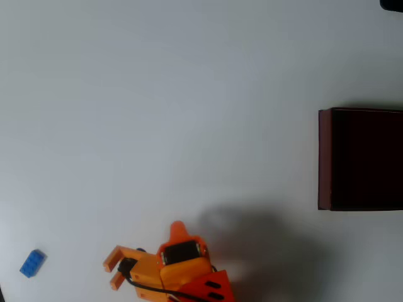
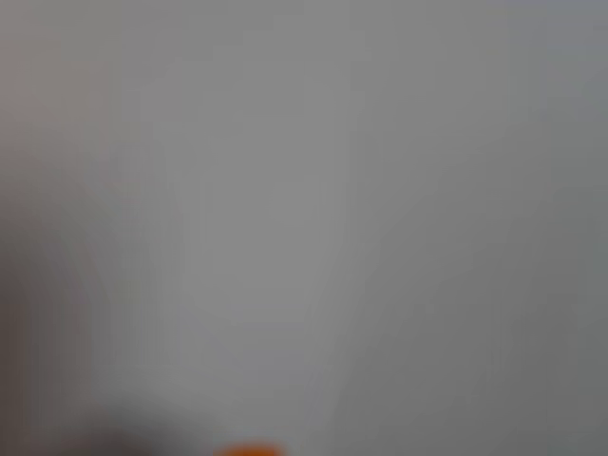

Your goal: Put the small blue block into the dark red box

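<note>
The small blue block (image 1: 32, 263) lies on the white table near the bottom left corner of the overhead view. My orange gripper (image 1: 111, 270) is at the bottom edge, its two fingers pointing left toward the block, open with nothing between them and well short of it. The dark red box (image 1: 324, 158) stands at the right edge, its inside almost black. The wrist view is a blurred grey surface with a sliver of orange fingertip (image 2: 249, 449) at the bottom.
The white table (image 1: 164, 107) stretches wide between block and box. A dark object (image 1: 391, 4) sits at the top right corner. The arm's shadow falls to the right of the gripper.
</note>
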`<state>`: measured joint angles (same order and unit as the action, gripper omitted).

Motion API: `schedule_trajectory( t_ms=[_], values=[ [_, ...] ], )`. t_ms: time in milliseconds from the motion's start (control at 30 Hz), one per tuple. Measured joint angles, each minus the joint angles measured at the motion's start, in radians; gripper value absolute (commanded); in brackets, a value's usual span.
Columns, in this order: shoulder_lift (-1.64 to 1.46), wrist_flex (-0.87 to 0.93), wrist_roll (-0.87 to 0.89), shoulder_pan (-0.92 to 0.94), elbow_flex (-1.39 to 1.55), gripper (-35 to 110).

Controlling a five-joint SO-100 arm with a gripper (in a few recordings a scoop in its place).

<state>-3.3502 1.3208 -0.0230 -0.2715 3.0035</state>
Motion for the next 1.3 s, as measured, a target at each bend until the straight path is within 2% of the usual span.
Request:
schedule_trajectory(
  t_ms=[667, 767, 967, 1133, 1300],
  values=[
    [0.000, 0.000, 0.017, 0.020, 0.000, 0],
    [0.000, -0.009, 0.075, 0.014, 0.000, 0],
    [0.003, 0.060, 0.334, -0.026, -0.124, 0],
    [0.190, 0.215, 0.709, -0.034, -0.376, 1],
    [0.373, 0.327, 1.106, -0.172, -0.589, 10]
  ],
)
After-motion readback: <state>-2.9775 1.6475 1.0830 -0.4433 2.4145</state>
